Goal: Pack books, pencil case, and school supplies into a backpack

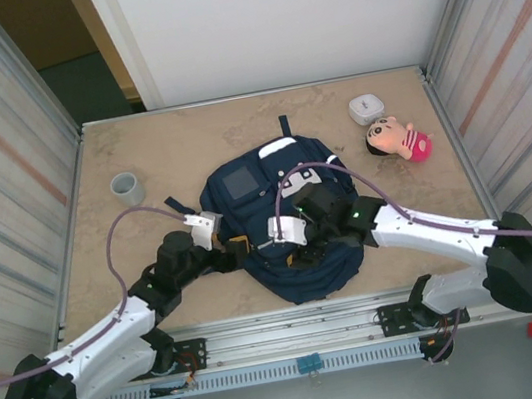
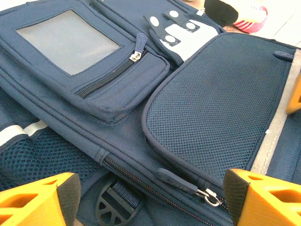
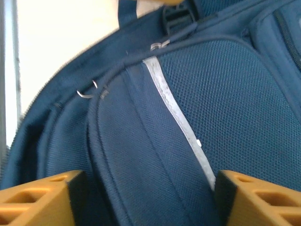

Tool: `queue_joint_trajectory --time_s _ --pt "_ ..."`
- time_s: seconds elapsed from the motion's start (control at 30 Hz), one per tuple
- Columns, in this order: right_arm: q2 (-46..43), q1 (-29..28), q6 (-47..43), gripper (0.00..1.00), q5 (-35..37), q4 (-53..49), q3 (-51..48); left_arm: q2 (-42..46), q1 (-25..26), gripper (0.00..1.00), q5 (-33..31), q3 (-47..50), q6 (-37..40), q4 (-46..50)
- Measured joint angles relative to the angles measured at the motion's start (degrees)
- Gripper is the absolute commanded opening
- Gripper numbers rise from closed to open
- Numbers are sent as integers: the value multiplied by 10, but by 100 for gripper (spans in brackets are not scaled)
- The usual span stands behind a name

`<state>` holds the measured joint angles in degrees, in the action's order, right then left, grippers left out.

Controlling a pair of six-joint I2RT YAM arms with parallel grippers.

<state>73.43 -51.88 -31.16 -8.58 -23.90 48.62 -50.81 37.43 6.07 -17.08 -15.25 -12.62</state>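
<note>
The navy-blue backpack [image 1: 290, 256] lies flat in the middle of the table, its clear-window pocket [image 2: 70, 40] facing up. My left gripper [image 2: 150, 200] hovers low over its left side and is open, with a dark zipper pull [image 2: 183, 182] and a black buckle [image 2: 115, 207] between its orange fingers [image 2: 40, 200]. My right gripper [image 3: 146, 197] is open over the backpack's near middle. Its fingers [image 3: 256, 197] straddle a raised fold of fabric beside the pale stripe [image 3: 181, 120]; whether they press it I cannot tell. Books, pencil case and school supplies are out of view.
A grey cup [image 1: 128, 188] stands at the far left. A small white rounded case [image 1: 366, 108] and a pink-clothed doll [image 1: 400, 139] lie at the far right. Metal walls fence the table's left and right sides.
</note>
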Motion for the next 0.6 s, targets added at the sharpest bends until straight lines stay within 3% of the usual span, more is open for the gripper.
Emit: queue_joint_trajectory --time_s 0.1,0.2,0.6 --pt "15 0 -24 21 20 0 3 -3 0 80 7 0 9 0" --pt "14 5 -39 3 23 -8 12 -11 0 76 26 0 33 -2" --pt "-49 82 -56 0 -59 -51 41 -120 1 76 134 0 141 -99"
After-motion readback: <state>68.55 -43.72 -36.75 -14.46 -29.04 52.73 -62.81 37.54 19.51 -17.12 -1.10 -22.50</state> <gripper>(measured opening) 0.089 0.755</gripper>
